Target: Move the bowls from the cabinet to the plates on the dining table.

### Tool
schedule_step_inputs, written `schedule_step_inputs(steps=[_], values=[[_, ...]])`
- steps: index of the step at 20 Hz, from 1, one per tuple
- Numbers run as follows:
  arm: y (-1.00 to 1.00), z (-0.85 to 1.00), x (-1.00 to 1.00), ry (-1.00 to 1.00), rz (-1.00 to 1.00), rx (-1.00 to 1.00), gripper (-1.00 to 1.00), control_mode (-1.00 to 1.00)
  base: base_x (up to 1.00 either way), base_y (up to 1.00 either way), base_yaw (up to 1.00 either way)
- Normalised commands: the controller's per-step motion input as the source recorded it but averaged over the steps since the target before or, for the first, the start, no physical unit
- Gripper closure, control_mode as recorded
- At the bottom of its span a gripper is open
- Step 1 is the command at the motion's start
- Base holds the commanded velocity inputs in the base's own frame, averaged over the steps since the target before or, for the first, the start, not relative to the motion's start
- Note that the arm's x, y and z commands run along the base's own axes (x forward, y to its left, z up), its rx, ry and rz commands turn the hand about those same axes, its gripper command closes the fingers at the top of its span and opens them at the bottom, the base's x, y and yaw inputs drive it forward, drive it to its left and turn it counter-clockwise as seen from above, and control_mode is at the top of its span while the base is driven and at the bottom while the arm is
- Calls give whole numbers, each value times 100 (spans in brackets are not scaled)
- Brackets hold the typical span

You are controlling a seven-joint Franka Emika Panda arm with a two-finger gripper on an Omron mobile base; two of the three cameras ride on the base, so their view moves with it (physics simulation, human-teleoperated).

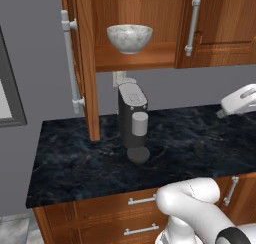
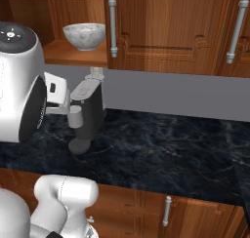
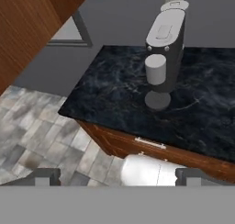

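Note:
A white-grey marbled bowl [image 1: 129, 37] [image 2: 84, 35] stands upright on the wooden shelf of the open cabinet [image 1: 140, 58] [image 2: 161, 27]. The cabinet's left door [image 1: 85, 63] hangs open, and its edge shows at the upper left of the hand view [image 3: 27, 30]. My gripper [image 3: 118, 176] is open, its two dark fingertips [image 3: 43, 175] far apart with nothing between them. It looks down over the counter, below and to the right of the bowl. The white hand [image 1: 239, 102] shows at the right edge of the left base view. The plates and the dining table are out of view.
A dark coffee machine [image 1: 132, 123] [image 2: 88, 110] [image 3: 163, 48] stands on the black marble counter [image 1: 190, 138] [image 2: 171, 139] [image 3: 114, 90] right under the open shelf. Drawers [image 1: 140, 200] sit below. The counter ends at the left, with tiled floor [image 3: 36, 131] beyond.

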Motion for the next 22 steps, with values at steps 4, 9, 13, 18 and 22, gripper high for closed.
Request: schedule_step_inputs(steps=[4, 9, 13, 18, 22], values=[[-6, -32, 71, 3, -27, -10, -100, -100, 0, 0, 0], [0, -23, 96, 7, -27, -8, -100, -100, 0, 0, 0], [0, -3, 79, 5, -26, -4, -100, -100, 0, 0, 0], [-14, 0, 33, 1, -21, -4, -100, -100, 0, 0, 0], [-22, 0, 22, 0, -12, -9, -100, -100, 0, 0, 0]])
